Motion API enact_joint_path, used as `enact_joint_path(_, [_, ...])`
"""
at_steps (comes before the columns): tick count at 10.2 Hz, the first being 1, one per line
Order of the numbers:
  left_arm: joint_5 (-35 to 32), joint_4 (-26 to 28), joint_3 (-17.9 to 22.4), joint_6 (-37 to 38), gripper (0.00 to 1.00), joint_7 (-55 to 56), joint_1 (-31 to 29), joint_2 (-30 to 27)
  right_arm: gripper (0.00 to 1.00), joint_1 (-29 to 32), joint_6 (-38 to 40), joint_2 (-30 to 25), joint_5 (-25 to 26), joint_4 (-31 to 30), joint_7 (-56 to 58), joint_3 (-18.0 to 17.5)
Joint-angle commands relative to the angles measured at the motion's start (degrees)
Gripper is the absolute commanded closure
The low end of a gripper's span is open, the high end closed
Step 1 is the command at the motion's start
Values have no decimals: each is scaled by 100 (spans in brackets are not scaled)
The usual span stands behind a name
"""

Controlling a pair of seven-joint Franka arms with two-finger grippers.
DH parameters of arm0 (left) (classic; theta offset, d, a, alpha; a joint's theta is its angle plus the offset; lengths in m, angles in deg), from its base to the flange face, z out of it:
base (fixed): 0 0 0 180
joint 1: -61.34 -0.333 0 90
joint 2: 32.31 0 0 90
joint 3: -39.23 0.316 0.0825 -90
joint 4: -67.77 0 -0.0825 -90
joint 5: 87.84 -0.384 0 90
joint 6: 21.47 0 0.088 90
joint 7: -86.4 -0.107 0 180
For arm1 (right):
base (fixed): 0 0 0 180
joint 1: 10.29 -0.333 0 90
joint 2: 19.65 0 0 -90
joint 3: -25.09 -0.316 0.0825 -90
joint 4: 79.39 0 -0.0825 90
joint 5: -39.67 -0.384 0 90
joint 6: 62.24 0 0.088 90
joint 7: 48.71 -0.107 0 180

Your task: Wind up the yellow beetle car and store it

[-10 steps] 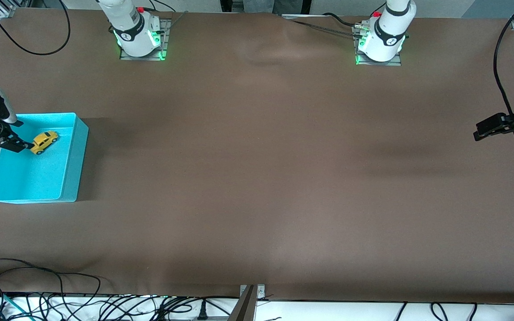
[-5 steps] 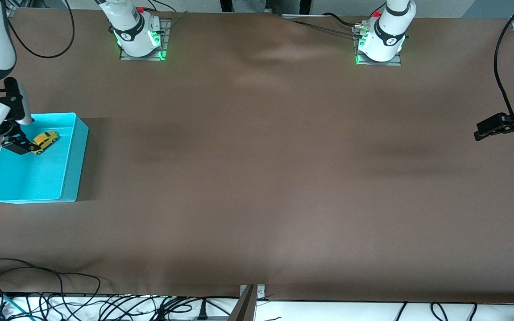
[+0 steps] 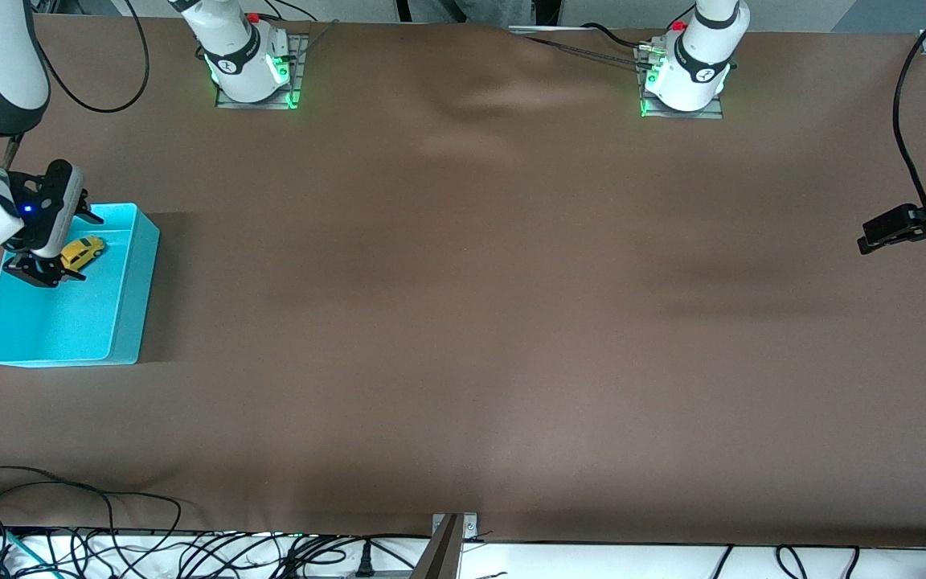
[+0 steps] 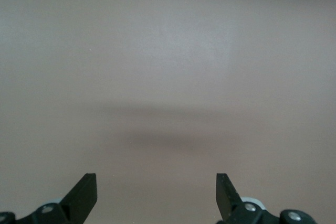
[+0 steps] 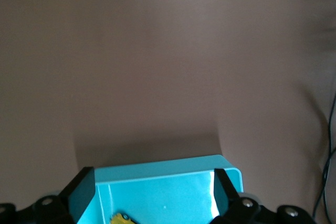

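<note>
Brown matte table (image 3: pixel 463 322); rounded yellow beetle car (image 3: pixel 82 252) in turquoise bin (image 3: pixel 129 305); right pincer (image 3: pixel 43 273) above, left pincer (image 3: pixel 873 238) both open, empty.

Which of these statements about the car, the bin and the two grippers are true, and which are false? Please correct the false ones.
1. The yellow beetle car lies inside the turquoise bin. True.
2. The right gripper is shut on the car. False: its fingers are open and empty, over the bin, and the car sits on the bin floor.
3. The left gripper is open over bare table at the left arm's end. True.
4. The bin stands at the left arm's end of the table. False: it stands at the right arm's end.
5. A second toy car lies in the bin. False: only one car is in it.
</note>
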Motion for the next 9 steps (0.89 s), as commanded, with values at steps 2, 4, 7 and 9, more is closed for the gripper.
enact_joint_path(2, [178, -27, 11, 76, 0, -176, -50, -16, 0, -1067, 114, 43, -35, 436, -2285, 655])
enact_joint_path(4, [178, -27, 11, 76, 0, -185, -50, -16, 0, -1552, 71, 43, -96, 446, -3340, 1280])
enact_joint_path(7, [178, -27, 11, 76, 0, -177, -50, -24, 0, -1929, 228, -158, -219, 437, -5115, 1448])
enact_joint_path(9, [178, -27, 11, 76, 0, -176, -50, -24, 0, -2449, 298, -238, -219, 515, -6443, 1896])
